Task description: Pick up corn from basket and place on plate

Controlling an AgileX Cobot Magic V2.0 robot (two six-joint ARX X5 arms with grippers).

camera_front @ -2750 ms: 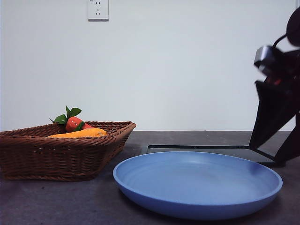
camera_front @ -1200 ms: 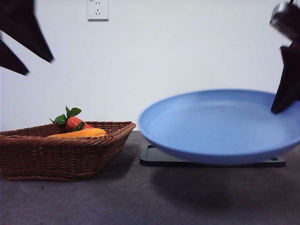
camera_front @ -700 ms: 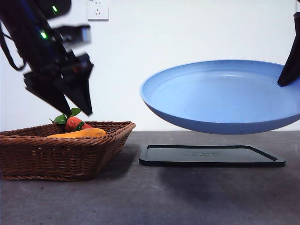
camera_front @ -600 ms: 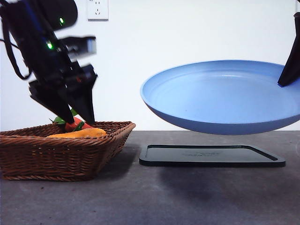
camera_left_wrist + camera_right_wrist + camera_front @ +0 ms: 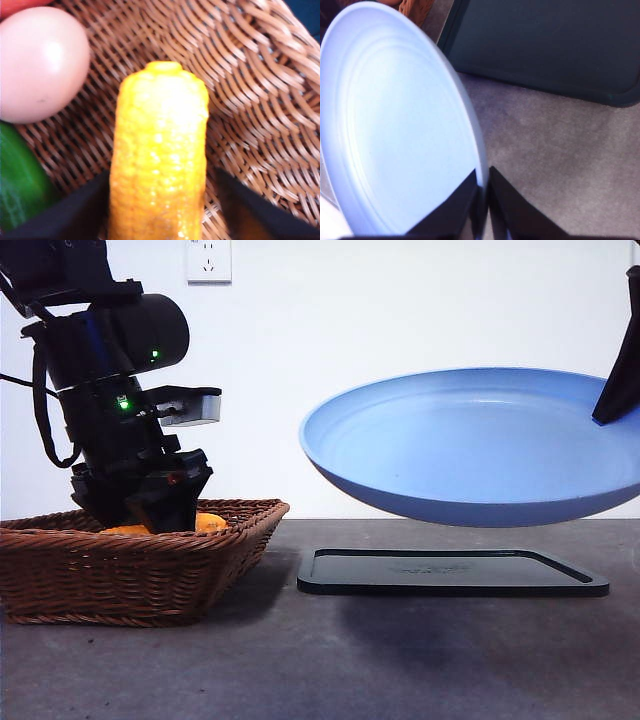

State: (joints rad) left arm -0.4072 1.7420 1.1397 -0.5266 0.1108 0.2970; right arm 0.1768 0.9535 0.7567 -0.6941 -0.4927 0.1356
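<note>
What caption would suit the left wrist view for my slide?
Left end effector straddling the corn in the basket, jaws open on either side, beside a pink rounded item.

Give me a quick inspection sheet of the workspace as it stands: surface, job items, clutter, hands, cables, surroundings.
Surface: dark grey table; a flat black tray lies on it.
Corn: lying in the basket, between the left hand's jaws.
Basket: brown wicker, on the table beside the tray.
Plate: light blue, held in the air above the tray, slightly tilted.
Clutter: in the basket, a pale pink rounded item and a green item beside the corn.
Left hand: down in the basket, open, jaws either side of the corn.
Right hand: shut on the plate's rim.
Cables: a black cable loops on the left arm.
Surroundings: white wall with a socket.
</note>
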